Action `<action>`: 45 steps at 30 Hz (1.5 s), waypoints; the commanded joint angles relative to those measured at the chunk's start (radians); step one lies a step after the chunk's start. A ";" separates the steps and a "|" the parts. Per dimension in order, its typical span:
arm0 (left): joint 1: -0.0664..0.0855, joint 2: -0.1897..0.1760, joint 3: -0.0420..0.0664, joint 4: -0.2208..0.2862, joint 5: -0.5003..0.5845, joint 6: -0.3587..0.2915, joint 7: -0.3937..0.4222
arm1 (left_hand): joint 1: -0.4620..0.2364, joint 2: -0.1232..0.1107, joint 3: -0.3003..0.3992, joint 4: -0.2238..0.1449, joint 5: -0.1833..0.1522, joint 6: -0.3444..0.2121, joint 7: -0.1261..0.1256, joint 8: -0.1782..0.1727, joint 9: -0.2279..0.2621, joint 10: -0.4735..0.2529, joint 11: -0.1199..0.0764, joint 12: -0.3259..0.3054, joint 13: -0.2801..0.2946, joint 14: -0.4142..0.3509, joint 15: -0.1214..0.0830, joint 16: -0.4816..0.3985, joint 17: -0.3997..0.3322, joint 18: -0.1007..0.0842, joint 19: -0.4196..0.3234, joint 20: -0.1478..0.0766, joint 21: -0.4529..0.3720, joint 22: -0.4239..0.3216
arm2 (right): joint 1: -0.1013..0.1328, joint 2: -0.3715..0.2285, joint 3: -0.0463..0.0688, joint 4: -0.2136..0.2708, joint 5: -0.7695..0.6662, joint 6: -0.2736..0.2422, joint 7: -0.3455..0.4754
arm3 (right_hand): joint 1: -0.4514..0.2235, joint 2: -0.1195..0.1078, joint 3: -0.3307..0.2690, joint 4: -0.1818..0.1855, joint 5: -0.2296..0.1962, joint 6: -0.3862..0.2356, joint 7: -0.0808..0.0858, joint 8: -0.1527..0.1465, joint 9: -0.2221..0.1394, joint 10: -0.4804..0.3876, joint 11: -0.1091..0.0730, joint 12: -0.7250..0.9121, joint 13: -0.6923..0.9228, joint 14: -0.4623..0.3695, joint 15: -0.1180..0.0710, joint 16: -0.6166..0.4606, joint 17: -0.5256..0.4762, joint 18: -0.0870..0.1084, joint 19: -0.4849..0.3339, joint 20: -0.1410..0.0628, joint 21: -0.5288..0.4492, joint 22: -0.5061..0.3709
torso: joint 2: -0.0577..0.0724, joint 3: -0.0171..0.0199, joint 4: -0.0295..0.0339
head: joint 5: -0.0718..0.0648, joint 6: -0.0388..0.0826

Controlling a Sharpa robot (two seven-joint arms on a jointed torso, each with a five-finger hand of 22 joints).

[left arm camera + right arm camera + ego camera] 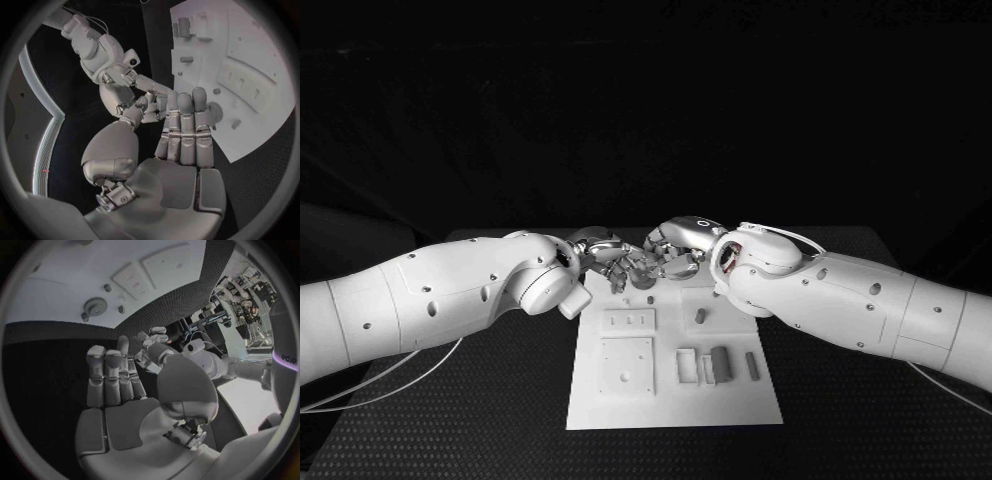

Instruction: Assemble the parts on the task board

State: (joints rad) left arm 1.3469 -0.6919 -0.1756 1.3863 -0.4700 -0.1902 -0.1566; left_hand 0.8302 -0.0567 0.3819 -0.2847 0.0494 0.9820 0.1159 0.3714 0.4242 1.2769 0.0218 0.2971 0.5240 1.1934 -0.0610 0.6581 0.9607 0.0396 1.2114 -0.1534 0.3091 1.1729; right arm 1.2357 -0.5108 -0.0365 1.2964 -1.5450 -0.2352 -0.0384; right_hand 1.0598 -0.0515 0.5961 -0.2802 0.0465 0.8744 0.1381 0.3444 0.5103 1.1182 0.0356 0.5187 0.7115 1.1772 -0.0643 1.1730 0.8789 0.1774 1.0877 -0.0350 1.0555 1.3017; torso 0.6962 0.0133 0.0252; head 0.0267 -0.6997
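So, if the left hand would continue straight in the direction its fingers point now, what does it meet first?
Most likely the task board. In the head view the left hand points mostly down at its far end, fingertips almost meeting the right hand's. Whether they already touch, I cannot tell; depth is unclear.

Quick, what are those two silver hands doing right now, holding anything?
Left hand: open, fingers straight and side by side, holding nothing.
Right hand: open, fingers extended, holding nothing.
Both hover at the far end of the task board.

Dim scene, black surround, board (672,385) brightly lit, soft shadows under arms, fisheye bending at wrist-view edges
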 commanded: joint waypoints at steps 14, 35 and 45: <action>0.001 0.003 0.001 0.002 0.000 0.009 0.002 | 0.008 0.015 0.012 -0.002 -0.001 -0.001 0.006 -0.004 -0.001 -0.003 0.001 -0.008 0.007 -0.007 0.002 0.008 -0.007 0.017 0.001 -0.002 -0.008 0.003 | -0.001 0.003 0.000 0.002 -0.009 0.001 0.001 | -0.015 0.002 0.000 0.006 0.002 0.002 0.007 -0.005 -0.001 0.005 0.000 -0.004 -0.001 0.000 -0.010 0.002 -0.001 0.084 0.004 -0.007 -0.006 -0.001 | 0.000 0.0004 0.0002 | -0.002 0.000; 0.001 0.004 0.001 0.000 0.001 0.010 -0.001 | 0.088 0.057 0.085 -0.002 -0.001 0.025 -0.003 0.006 0.008 0.018 -0.006 -0.010 0.026 0.004 -0.004 0.032 -0.015 0.014 0.019 -0.006 -0.004 0.019 | -0.005 0.011 0.000 0.001 -0.008 0.006 0.002 | -0.017 0.002 0.000 0.007 0.002 0.002 0.007 -0.005 -0.001 0.006 0.000 -0.006 -0.001 0.000 -0.010 0.002 -0.001 0.084 0.005 -0.007 -0.007 -0.001 | 0.001 0.0004 -0.0004 | -0.003 -0.001; 0.001 0.003 0.001 0.000 0.002 0.016 -0.009 | 0.058 0.041 0.075 0.003 -0.001 0.025 -0.003 0.005 0.009 0.019 -0.006 -0.014 0.030 0.003 -0.004 0.036 -0.018 0.013 0.020 -0.007 -0.005 0.023 | -0.007 0.014 0.000 -0.001 -0.008 0.003 -0.001 | -0.018 0.004 0.001 0.007 0.002 0.002 0.007 -0.006 -0.001 0.006 0.000 -0.006 -0.001 0.000 -0.010 0.002 -0.001 0.084 0.005 -0.007 -0.007 -0.001 | 0.001 -0.0002 0.0007 | -0.002 -0.002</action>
State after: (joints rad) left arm 1.3463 -0.6918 -0.1763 1.3837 -0.4701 -0.1884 -0.1714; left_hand 0.8945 -0.0159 0.4592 -0.2847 0.0494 1.0031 0.1121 0.3771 0.4318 1.2916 0.0141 0.2891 0.5530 1.1954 -0.0592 0.6891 0.9440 0.0393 1.2243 -0.1589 0.3075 1.1948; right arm 1.2296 -0.5000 -0.0362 1.2931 -1.5453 -0.2348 -0.0440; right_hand 1.0517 -0.0513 0.5961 -0.2802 0.0465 0.8774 0.1360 0.3444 0.5107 1.1182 0.0356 0.5187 0.7114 1.1772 -0.0643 1.1730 0.8791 0.1775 1.0935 -0.0371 1.0517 1.3017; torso 0.6967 0.0133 0.0258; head 0.0244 -0.7008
